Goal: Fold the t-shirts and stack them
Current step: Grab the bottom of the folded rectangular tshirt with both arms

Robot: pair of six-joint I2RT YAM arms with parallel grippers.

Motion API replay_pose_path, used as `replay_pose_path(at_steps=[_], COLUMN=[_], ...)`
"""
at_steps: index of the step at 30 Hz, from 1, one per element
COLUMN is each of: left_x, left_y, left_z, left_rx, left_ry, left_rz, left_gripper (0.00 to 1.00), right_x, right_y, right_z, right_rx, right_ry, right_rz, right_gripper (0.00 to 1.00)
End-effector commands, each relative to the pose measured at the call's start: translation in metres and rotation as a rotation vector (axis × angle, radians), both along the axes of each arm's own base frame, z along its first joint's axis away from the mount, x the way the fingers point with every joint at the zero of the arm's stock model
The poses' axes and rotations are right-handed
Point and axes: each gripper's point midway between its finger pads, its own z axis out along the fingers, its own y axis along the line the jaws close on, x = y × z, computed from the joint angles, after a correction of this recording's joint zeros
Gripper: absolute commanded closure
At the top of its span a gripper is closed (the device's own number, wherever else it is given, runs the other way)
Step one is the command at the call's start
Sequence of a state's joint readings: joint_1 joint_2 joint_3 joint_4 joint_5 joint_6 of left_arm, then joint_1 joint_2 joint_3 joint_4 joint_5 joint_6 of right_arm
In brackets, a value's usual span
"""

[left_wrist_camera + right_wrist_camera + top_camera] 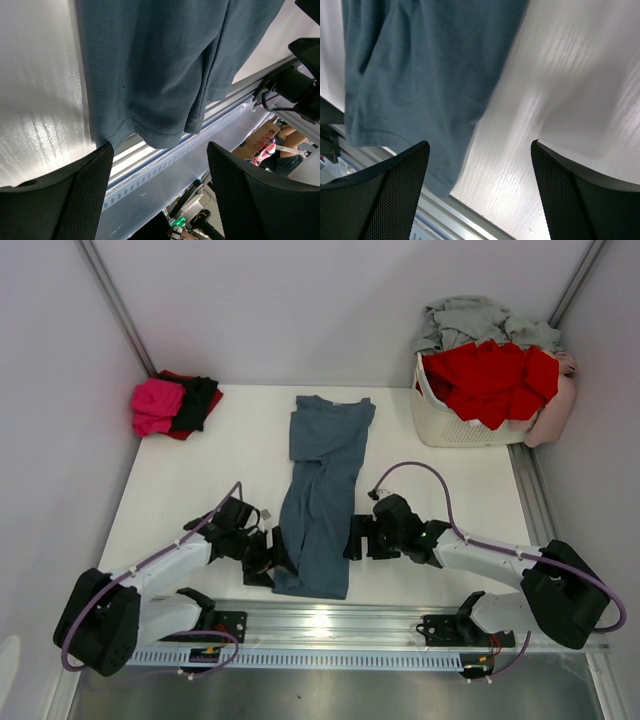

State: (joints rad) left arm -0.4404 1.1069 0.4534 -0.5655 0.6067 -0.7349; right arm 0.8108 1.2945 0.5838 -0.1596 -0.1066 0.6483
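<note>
Since the slate blue-grey shirt (322,490) lies as a long narrow strip down the middle of the counter (200,480), sleeves tucked inward and collar end toward the far wall, it looks ready for a crosswise fold. That would explain why both arms sit low at its near end. The left arm (170,565) flanks the hem on one side and the right arm (480,555) flanks it on the other. Both the left jaws and the right jaws stand spread wide and hold nothing. Seen from the left wrist, the hem (145,135) droops just past the counter's edge over the metal rail (330,615), with the dark pads (85,195) set either side of it and cloth not yet between them. From the right wrist, the shirt's edge (420,75) lies ahead of one pad (395,195), and bare counter fills most of the gap. The likely aim is for each arm to pinch a hem corner and carry it toward the collar. At the far left corner a small pile waits, a pink shirt (155,405) beside a black one (198,400), which seems to be where finished shirts go. A white basket (450,425) at the far right holds a red shirt (490,375) and a grey one (470,320), unfolded.
</note>
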Motion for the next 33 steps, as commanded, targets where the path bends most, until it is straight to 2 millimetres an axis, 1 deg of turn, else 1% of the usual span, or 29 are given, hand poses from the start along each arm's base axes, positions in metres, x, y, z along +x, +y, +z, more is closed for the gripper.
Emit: replay_pose_path(at_steps=[1,5,8,9,12,15,18,21,24,26,27,28,29,30,31,32,33], left_x=[0.003,0.002,0.001,-0.002,-0.011,-0.02,-0.027,-0.033,-0.041,-0.042,-0.043,-0.045,-0.045,-0.045,-0.045,-0.047,-0.046], left_y=[-0.009,-0.01,-0.008,-0.006,-0.003,0.001,0.001,0.008,0.01,0.009,0.01,0.01,0.006,0.004,0.003,0.002,0.002], left_z=[0.004,0.001,-0.005,-0.011,-0.022,-0.029,-0.029,-0.035,-0.04,-0.043,-0.045,-0.048,-0.048,-0.049,-0.048,-0.05,-0.05], left_rx=[-0.028,-0.005,0.036,0.053,0.085,0.116,0.134,0.193,0.228,0.23,0.233,0.234,0.21,0.205,0.204,0.205,0.204], left_ry=[-0.021,-0.009,0.016,0.045,0.102,0.129,0.134,0.163,0.194,0.195,0.204,0.217,0.222,0.233,0.238,0.253,0.253], left_rz=[-0.004,-0.012,-0.021,-0.022,-0.032,-0.048,-0.069,-0.069,-0.073,-0.076,-0.075,-0.079,-0.086,-0.09,-0.094,-0.099,-0.102], left_gripper=[0.21,0.21,0.21,0.21,0.22,0.22,0.22,0.22,0.22,0.25,0.3,0.35,0.44,0.48,0.53,0.6,0.63], right_x=[-0.001,-0.005,-0.009,-0.014,-0.019,-0.026,-0.031,-0.038,-0.044,-0.049,-0.048,-0.05,-0.051,-0.051,-0.052,-0.051,-0.051], right_y=[0.011,0.011,0.014,0.015,0.018,0.02,0.024,0.029,0.034,0.036,0.04,0.041,0.042,0.043,0.043,0.043,0.044], right_z=[0.017,0.012,0.003,-0.002,-0.009,-0.015,-0.019,-0.022,-0.025,-0.028,-0.027,-0.03,-0.03,-0.03,-0.031,-0.031,-0.029], right_rx=[0.068,0.057,0.048,0.044,0.048,0.05,0.063,0.074,0.085,0.091,0.104,0.104,0.106,0.107,0.106,0.103,0.104], right_ry=[-0.023,-0.013,0.022,0.046,0.075,0.102,0.125,0.146,0.165,0.183,0.177,0.187,0.193,0.194,0.197,0.193,0.187], right_rz=[-0.003,0.011,0.03,0.043,0.059,0.08,0.095,0.12,0.145,0.163,0.172,0.179,0.185,0.188,0.191,0.194,0.197], right_gripper=[0.14,0.14,0.13,0.13,0.13,0.13,0.13,0.14,0.17,0.27,0.33,0.49,0.58,0.67,0.81,0.86,0.91])
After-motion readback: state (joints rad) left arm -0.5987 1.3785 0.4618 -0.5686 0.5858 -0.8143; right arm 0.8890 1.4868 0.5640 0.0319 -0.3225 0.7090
